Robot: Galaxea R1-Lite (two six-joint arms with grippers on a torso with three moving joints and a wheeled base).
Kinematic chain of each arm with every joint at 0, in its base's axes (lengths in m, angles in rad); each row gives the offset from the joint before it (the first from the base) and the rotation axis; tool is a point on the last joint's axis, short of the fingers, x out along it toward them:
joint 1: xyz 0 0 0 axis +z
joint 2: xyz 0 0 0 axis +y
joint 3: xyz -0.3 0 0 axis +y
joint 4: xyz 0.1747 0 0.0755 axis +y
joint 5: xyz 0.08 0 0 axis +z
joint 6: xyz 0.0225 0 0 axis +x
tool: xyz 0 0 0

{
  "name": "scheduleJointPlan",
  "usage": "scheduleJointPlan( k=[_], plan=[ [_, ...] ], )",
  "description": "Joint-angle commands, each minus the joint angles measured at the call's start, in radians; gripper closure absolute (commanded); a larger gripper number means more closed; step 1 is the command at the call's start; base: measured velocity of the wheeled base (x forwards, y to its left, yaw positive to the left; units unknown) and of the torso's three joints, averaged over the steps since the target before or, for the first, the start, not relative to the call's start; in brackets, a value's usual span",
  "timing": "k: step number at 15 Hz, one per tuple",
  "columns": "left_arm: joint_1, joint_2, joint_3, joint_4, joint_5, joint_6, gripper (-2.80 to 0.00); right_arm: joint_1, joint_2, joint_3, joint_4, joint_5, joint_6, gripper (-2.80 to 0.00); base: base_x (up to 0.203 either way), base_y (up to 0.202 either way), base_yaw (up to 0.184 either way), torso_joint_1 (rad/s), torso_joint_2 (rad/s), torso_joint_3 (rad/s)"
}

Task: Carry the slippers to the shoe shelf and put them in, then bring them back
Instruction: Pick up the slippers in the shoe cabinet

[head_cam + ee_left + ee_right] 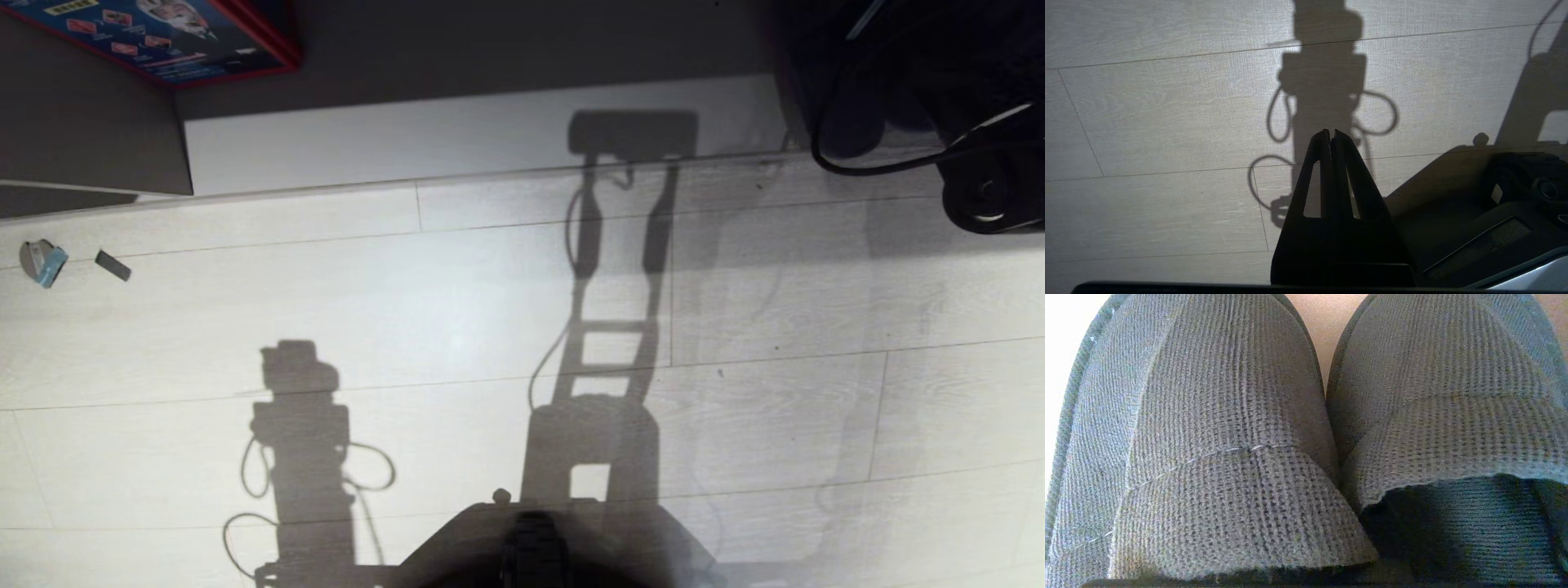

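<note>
The slippers (1306,441) lie side by side, touching, filling the right wrist view at close range. The right tool is closed, out of sight there. The left tool (1331,132) hangs closed above the pale floor (457,327).

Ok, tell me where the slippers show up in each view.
Head view: not in it.
Left wrist view: not in it; only the shut left pincer over the pale plank floor.
Right wrist view: the slippers fill the picture, side by side.
Shared landmark: the plank floor, in head and left wrist views.
</note>
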Motion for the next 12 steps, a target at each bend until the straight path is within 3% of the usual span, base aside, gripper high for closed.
scheduleJointPlan(
  k=[1, 6, 12],
  plan=[
    [0.000, 0.001, 0.000, 0.000, 0.000, 0.000, 0.00, 0.001, -0.090, 0.078, 0.020, 0.000, 0.000, 0.00, 0.000, 0.000, 0.000, 0.000, 0.00, 0.000],
    [0.000, 0.001, 0.000, 0.000, 0.000, 0.000, 0.00, 0.005, -0.333, 0.431, 0.093, 0.007, 0.001, 0.00, 0.000, 0.000, 0.000, 0.000, 0.00, 0.000],
    [0.000, 0.001, 0.000, 0.000, 0.000, 0.000, 0.00, 0.075, -0.715, 0.872, 0.179, 0.037, -0.004, 0.00, 0.000, 0.000, 0.000, 0.000, 0.00, 0.000]
  ],
)
